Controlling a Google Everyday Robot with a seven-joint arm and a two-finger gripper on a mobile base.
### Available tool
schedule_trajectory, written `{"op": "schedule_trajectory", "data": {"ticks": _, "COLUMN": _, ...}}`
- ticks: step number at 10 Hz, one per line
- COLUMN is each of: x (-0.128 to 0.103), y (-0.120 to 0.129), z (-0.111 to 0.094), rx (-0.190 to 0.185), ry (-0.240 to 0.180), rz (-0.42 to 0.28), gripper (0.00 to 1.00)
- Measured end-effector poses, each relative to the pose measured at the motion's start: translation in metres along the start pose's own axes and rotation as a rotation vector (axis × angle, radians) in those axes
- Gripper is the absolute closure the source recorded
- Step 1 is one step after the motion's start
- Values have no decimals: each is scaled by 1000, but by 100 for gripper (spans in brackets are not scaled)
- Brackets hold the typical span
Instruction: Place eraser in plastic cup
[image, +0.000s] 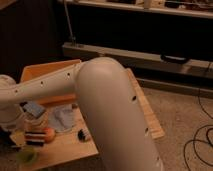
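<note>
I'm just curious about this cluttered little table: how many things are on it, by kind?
Plastic cup: 1
Eraser: 1
Blue pad: 1
Brush: 1
Orange tray: 1
Pale cloth: 1
Total: 6 made out
The gripper hangs above the left end of the table.

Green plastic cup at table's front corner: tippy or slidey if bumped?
The plastic cup looks small and translucent, so probably light; a bump would likely slide or tip it. It stands near the table edge, so may fall off. The gripper hangs at the left, by the eraser.
</note>
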Motion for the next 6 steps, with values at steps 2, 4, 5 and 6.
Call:
{"op": "schedule_trajectory", "data": {"ticks": 2, "x": -2, "y": 3, "z": 9, "rx": -23, "ry": 29, "rz": -21, "gripper": 100}}
{"op": "schedule_trajectory", "data": {"ticks": 4, "x": -9, "y": 6, "z": 15, "rx": -37, "ry": 58, "rz": -46, "gripper": 100}}
{"op": "schedule_trajectory", "data": {"ticks": 5, "x": -12, "y": 7, "z": 18, "rx": -38, "ry": 74, "rz": -56, "gripper": 100}}
{"op": "schedule_trajectory", "data": {"ticks": 6, "x": -16, "y": 7, "z": 22, "rx": -36, "ry": 100, "rz": -62, "gripper": 100}}
